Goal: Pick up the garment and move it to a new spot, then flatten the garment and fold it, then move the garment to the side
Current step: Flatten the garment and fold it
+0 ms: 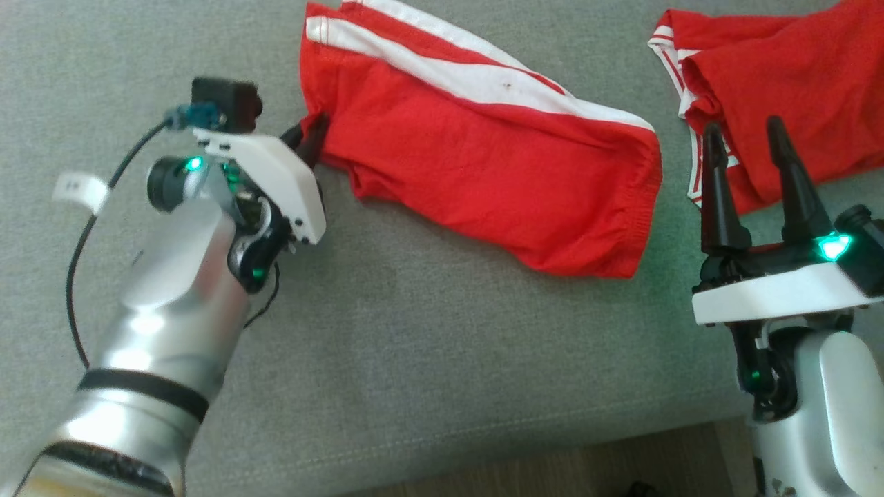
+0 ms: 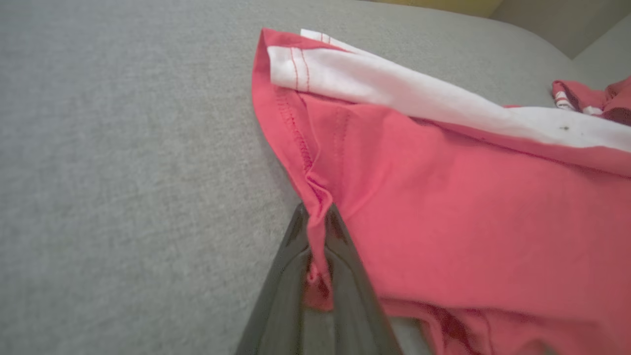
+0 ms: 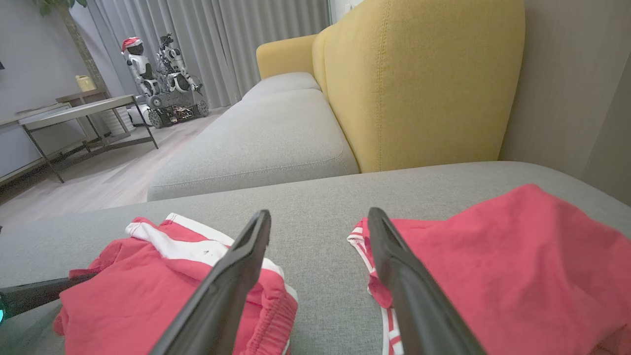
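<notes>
The garment (image 1: 483,159), red shorts with white side stripes, lies crumpled on the grey sofa cushion (image 1: 428,345). My left gripper (image 1: 311,141) is shut on its left hem. In the left wrist view the two dark fingers (image 2: 345,276) pinch a fold of the garment's (image 2: 443,207) stitched red edge. My right gripper (image 1: 749,159) stands open at the right, its fingertips over the near edge of a second red garment (image 1: 794,69), holding nothing. The right wrist view has the open right gripper (image 3: 318,222) above bare cushion, between the garment (image 3: 148,296) and the second red garment (image 3: 517,256).
The cushion's front edge and wooden floor (image 1: 621,462) run along the bottom of the head view. A yellow sofa backrest (image 3: 419,84) rises behind. Another grey seat cushion (image 3: 261,138), a low table (image 3: 74,111) and a wheeled robot figure (image 3: 162,84) stand farther off.
</notes>
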Tool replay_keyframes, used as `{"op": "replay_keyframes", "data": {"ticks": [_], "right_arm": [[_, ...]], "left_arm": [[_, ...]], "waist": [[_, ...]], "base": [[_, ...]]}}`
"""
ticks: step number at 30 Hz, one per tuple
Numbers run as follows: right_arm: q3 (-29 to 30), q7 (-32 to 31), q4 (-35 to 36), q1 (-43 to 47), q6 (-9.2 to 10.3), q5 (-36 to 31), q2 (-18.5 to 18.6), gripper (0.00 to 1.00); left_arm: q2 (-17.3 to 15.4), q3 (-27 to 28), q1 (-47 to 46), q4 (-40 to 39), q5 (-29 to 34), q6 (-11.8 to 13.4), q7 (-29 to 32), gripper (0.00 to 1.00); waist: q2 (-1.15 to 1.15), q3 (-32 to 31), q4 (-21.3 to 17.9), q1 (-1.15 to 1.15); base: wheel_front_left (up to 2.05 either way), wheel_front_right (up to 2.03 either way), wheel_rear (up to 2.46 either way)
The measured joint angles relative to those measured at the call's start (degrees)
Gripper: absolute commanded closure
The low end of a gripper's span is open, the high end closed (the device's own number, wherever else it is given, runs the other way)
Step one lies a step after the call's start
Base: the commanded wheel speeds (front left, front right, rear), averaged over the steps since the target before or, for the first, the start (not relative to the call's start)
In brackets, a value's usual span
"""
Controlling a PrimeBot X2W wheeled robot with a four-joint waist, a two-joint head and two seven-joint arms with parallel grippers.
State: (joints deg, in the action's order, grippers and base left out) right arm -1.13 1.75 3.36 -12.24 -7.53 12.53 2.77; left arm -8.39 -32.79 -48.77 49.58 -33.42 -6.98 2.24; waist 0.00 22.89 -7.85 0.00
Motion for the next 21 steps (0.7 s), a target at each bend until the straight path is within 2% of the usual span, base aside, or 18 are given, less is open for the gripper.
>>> {"op": "replay_keyframes", "data": {"ticks": [3, 8, 15, 16, 17, 18, 21], "right_arm": [[0.3, -0.03, 0.0, 0.1, 0.0, 0.0, 0.0, 0.0], [0.42, -1.09, 0.35, 0.82, 0.0, 0.2, 0.0, 0.0], [1.59, -2.81, 0.64, 2.72, 0.0, 0.33, -0.01, 0.0], [1.59, -2.81, 0.64, 2.72, 0.0, 0.33, -0.01, 0.0], [1.9, -3.19, 0.98, 2.95, 0.0, 0.15, -0.02, 0.0], [1.9, -3.19, 0.98, 2.95, 0.0, 0.15, -0.02, 0.0], [2.32, -3.91, 1.53, 4.12, 0.0, 0.0, -0.03, 0.0]], "left_arm": [[-0.02, 0.89, 2.73, -1.43, -1.46, 0.43, -2.02, 1.0], [-2.07, 3.42, 12.99, -9.68, -3.57, 3.12, -7.69, 1.0], [-4.39, 5.71, 27.32, -23.64, -5.91, 9.67, -8.87, 1.0], [-4.39, 5.71, 27.32, -23.64, -5.91, 9.67, -8.87, 1.0], [-4.58, 5.93, 31.06, -27.39, -6.6, 11.47, -8.32, 1.0], [-4.58, 5.93, 31.06, -27.39, -6.6, 11.47, -8.32, 1.0], [-4.79, 5.88, 35.12, -31.76, -6.75, 13.9, -7.3, 1.0]], "waist": [[0.0, -0.64, 0.46, 0.0], [0.0, -1.96, 2.32, 0.0], [0.0, -3.75, 5.38, 0.0], [0.0, -3.75, 5.38, 0.0], [0.0, -4.34, 6.2, 0.0], [0.0, -4.34, 6.2, 0.0], [0.0, -5.13, 7.17, 0.0]], "base": [[0.0, 0.0, 0.0], [0.0, 0.0, 0.0], [0.0, 0.0, 0.0], [0.0, 0.0, 0.0], [0.0, 0.0, 0.0], [0.0, 0.0, 0.0], [0.0, 0.0, 0.0]]}}
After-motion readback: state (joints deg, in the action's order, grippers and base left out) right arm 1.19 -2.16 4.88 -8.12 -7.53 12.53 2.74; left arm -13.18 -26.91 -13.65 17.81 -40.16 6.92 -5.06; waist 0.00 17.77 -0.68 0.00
